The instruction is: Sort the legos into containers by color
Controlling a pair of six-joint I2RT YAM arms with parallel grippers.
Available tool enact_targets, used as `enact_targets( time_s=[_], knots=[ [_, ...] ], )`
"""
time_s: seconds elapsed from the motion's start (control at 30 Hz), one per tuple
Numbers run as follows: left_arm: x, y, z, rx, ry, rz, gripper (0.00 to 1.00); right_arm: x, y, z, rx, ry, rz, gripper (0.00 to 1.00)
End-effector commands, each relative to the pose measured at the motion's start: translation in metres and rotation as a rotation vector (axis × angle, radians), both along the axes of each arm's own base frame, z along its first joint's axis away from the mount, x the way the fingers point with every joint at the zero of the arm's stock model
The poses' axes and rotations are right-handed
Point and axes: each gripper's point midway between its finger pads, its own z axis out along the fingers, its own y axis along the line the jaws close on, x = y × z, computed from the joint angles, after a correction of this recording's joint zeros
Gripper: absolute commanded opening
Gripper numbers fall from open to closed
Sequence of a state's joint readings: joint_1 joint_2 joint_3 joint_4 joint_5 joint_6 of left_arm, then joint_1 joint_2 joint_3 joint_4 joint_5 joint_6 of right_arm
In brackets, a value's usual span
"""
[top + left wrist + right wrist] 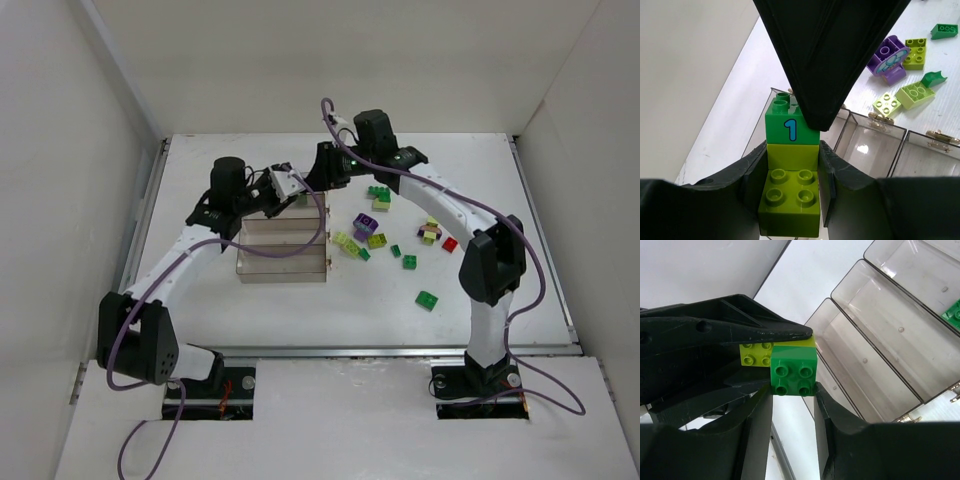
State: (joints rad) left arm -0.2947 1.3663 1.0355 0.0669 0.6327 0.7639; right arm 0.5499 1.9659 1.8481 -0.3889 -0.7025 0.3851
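Left gripper (792,165) fills the bottom of its own wrist view, fingers (755,170) clamped on the sides of a lime brick (790,200), studs facing the camera. Stuck to that one is a green brick (791,127) with a blue "1" printed on it, and the right gripper (792,385) is pinching that one from the opposite side. So both arms are gripping one two-brick stack between them! They meet in the air above the far end of the tray of clear bins (283,262), which sits left of the table's (480,170) centre. One small green piece (954,315) lies inside a bin; which bin, I can't tell. Out toward the right edge the loose ones are scattered: a purple piece (365,224), lime bricks (347,243) just beside the tray, a red brick (449,244), and a green brick (427,299) closest to the near edge.
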Motion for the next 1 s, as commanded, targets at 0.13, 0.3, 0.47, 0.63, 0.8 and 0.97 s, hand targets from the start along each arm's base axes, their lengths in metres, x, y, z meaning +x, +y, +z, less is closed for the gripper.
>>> enact_targets(
  time_s=[0.13, 0.3, 0.47, 0.63, 0.8, 0.97],
  knots=[
    [-0.009, 0.025, -0.01, 0.033, 0.013, 0.108, 0.0, 0.028, -0.002, 0.04, 0.072, -0.114, -0.039, 0.0],
    [0.001, 0.052, -0.023, 0.052, 0.048, 0.241, 0.0, 0.043, -0.002, 0.04, 0.077, -0.114, -0.112, 0.0],
    [-0.001, 0.07, -0.047, 0.074, 0.098, 0.313, 0.0, 0.069, 0.007, 0.027, 0.11, -0.055, -0.177, 0.0],
    [-0.001, 0.082, -0.05, 0.075, 0.098, 0.378, 0.0, 0.085, 0.018, 0.014, 0.121, -0.024, -0.178, 0.0],
    [0.004, 0.091, -0.047, 0.058, 0.097, 0.437, 0.0, 0.118, 0.017, -0.016, 0.088, 0.008, -0.319, 0.0],
    [0.004, 0.09, -0.042, 0.035, 0.093, 0.445, 0.0, 0.148, 0.02, -0.056, 0.058, 0.05, -0.415, 0.05]
  ],
)
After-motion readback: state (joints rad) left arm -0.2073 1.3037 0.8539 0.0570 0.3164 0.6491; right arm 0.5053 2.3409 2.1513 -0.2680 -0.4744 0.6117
